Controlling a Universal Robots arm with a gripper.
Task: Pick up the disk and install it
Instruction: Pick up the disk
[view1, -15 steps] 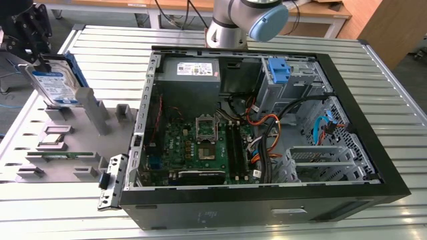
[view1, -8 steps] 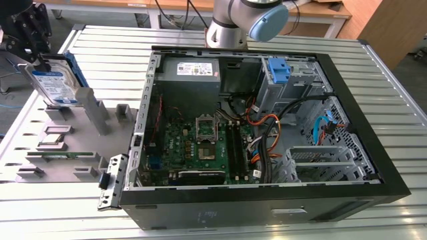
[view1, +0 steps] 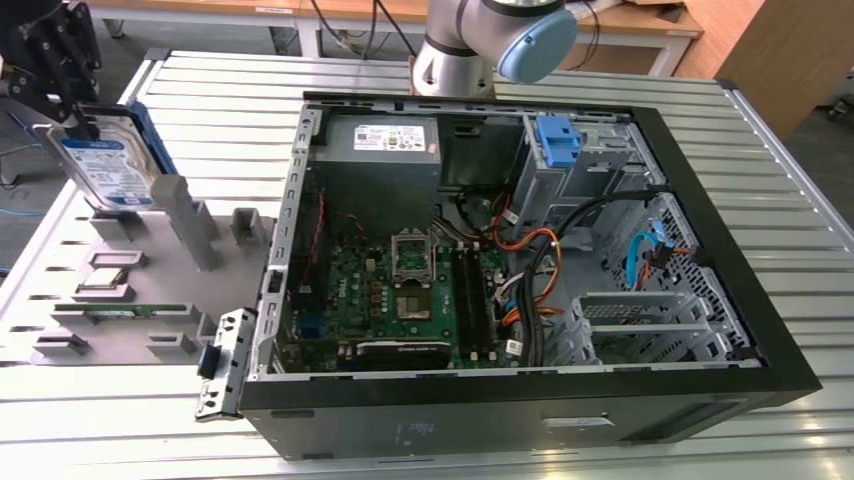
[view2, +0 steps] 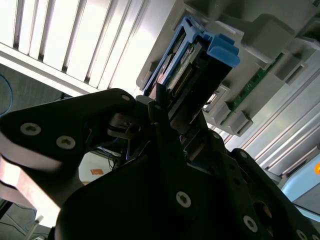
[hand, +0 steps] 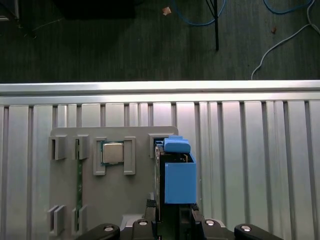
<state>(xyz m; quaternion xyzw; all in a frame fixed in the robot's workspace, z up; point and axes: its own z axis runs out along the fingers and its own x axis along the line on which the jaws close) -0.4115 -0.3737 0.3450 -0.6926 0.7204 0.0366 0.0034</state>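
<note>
The disk (view1: 104, 165) stands on edge at the exterior view's far left, its white-and-blue label facing the camera and its blue carrier frame behind. My gripper (view1: 83, 122) comes down from above and is shut on the disk's upper end. Its lower end is at a slot of the grey parts holder (view1: 134, 300); whether it still rests there I cannot tell. In the first wrist view the disk (hand: 177, 180) runs out from my gripper (hand: 172, 215), blue carrier side showing. The second wrist view has my fingers (view2: 160, 107) clamped on the disk (view2: 200, 75).
An open computer case (view1: 747, 300) lies on the slatted metal table (view1: 747, 140), with a blue bracket (view1: 557, 140) on its metal cage at the far corner. A square chip (hand: 113, 152) and a green memory stick (hand: 79, 190) sit in the holder. The arm's base (view1: 454, 60) stands behind the case.
</note>
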